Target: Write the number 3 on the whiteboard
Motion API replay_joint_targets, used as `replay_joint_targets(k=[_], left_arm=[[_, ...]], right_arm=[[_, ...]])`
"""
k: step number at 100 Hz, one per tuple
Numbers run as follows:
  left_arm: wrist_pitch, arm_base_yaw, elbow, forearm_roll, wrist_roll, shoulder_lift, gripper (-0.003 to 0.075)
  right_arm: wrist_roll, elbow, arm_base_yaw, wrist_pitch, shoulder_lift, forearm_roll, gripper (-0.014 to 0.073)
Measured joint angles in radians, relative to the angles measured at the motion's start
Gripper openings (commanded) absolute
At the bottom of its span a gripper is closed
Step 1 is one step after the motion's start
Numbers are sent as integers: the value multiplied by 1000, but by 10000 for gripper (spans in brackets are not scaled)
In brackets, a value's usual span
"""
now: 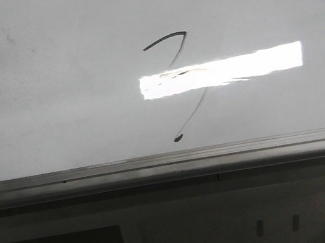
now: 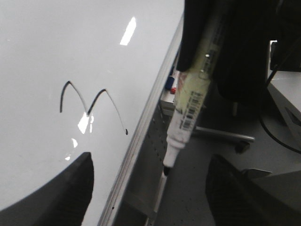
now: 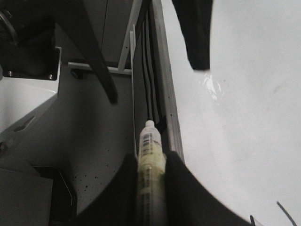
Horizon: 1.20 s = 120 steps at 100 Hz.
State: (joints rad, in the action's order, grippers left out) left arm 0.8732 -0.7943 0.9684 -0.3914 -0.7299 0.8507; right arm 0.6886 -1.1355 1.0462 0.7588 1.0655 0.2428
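Front view was dim and grey; a bright rectangular glare [image 1: 221,70] at centre washed out part of the number 3 [image 1: 180,87] on the glossy whiteboard [image 1: 52,103]. Wrist views were soft, with underexposed dark foregrounds and small specular highlights [image 2: 128,31].

Across the front view the whiteboard [image 1: 52,103] face lies flat and open around the number 3 [image 1: 177,87] at upper centre, while its grey edge rail [image 1: 169,160] runs across the lower frame as a raised barrier.
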Motion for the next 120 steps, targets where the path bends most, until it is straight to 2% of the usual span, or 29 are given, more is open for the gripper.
replay_joint_targets(k=[17,49,68,98,120], left_arm=[[29,0,43,-57,-28,82,398],[33,0,49,-137,-119,132,380],[40,0,49,-145,-120,138,261],[60,-4,49,-143,-136,138,-15],[80,-6,49,-150,-159,138,-20]], right_arm=[[26,0,40,-17,0,-5,-45],[28,0,44,-20,0,-7,-45],[28,0,44,-24,0,-9,-45],[30,0,44,-44,4,-27,-45],[34,0,44,-36,6,8,-25]])
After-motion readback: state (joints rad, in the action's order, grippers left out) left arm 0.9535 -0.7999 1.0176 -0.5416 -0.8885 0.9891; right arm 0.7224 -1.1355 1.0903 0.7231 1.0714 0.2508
